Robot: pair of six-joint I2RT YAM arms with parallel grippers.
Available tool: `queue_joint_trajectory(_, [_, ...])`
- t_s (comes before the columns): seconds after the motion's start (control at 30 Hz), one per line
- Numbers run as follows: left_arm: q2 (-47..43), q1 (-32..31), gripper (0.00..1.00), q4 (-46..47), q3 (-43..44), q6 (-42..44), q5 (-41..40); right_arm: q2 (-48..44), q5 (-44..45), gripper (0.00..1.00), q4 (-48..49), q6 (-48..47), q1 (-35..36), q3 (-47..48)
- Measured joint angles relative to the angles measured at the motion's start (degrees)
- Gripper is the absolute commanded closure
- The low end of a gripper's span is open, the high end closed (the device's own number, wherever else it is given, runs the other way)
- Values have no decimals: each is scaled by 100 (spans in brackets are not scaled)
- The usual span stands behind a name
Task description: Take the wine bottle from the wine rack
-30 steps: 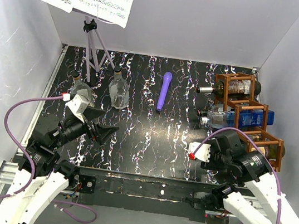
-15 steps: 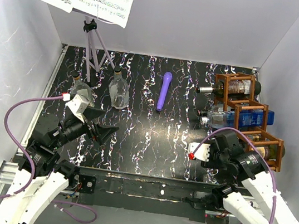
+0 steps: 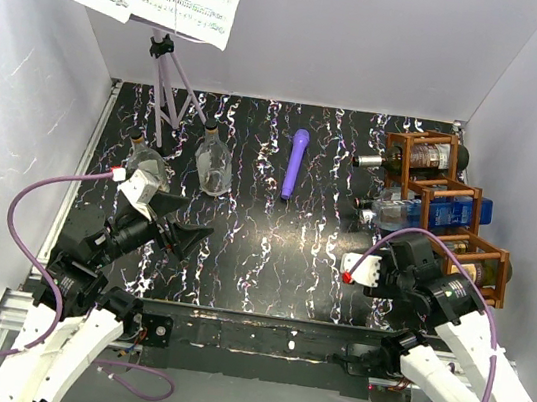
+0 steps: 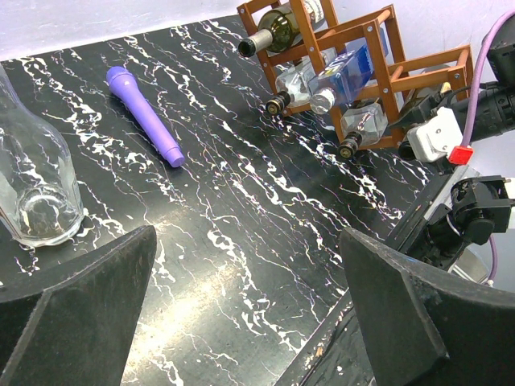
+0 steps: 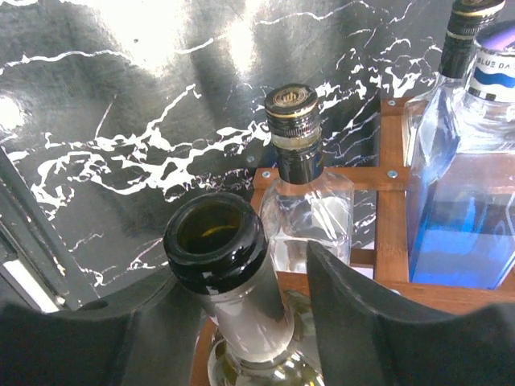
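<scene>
The wine rack [image 3: 423,184] [image 5: 390,177] is a reddish-brown wooden frame along the right wall, with bottles lying in its cells. In the nearest cell lies the wine bottle [image 5: 241,310], dark green, its open mouth facing the right wrist camera. My right gripper [image 5: 233,314] [image 3: 423,265] has a finger on each side of the bottle's neck and is closing on it. From above, the wrist hides most of that bottle. At the near left, my left gripper [image 4: 248,241] [image 3: 183,234] hangs open over the black marbled table with nothing between its fingers.
The rack also holds a clear bottle [image 5: 306,201], a blue bottle [image 3: 449,210] and a dark bottle [image 3: 386,161] in the far cell. A purple microphone [image 3: 295,163] lies mid-table. Two glass bottles [image 3: 213,162] [image 3: 144,157] stand at the left by a music stand [image 3: 166,75].
The right wrist has shifted very slightly at the rack's near cell. The left arm has not moved.
</scene>
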Motion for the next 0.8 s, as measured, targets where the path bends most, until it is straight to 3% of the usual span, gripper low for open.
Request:
queue_joint_trajectory(0.27, [0,0,2,4,0,0,0,-2,2,63,72,-280,-2,-33])
queue_joint_trajectory(0.5, [2,2,2,4,0,2,-15,-42,20,95,94,-306,-2,-33])
queue_joint_trajectory(0.8, [2,0,2,28,0,2,-17,-127,42,99,52,-319,20,-4])
